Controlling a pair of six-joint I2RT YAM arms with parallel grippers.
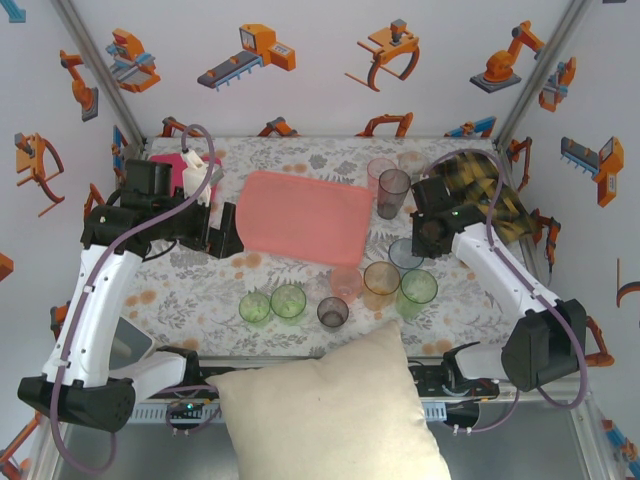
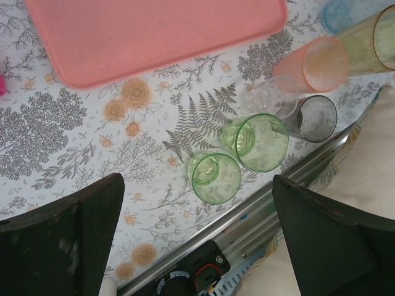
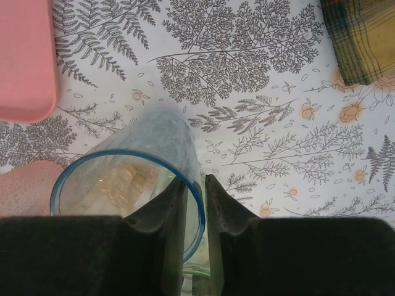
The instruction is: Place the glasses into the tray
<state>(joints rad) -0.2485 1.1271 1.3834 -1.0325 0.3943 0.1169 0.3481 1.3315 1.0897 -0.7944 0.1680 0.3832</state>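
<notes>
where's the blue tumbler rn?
Top view: blue tumbler stands off the tray's near-right corner, just behind the amber tumbler. Right wrist view: the right gripper has its fingers straddling the rim.

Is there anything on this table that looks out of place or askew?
The cream pillow lies over the near edge, its corner close to the grey glass: strange here. The tray sits slightly askew. Nothing looks spilled or broken.

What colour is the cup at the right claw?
The cup is blue, clearest in the right wrist view.
</notes>
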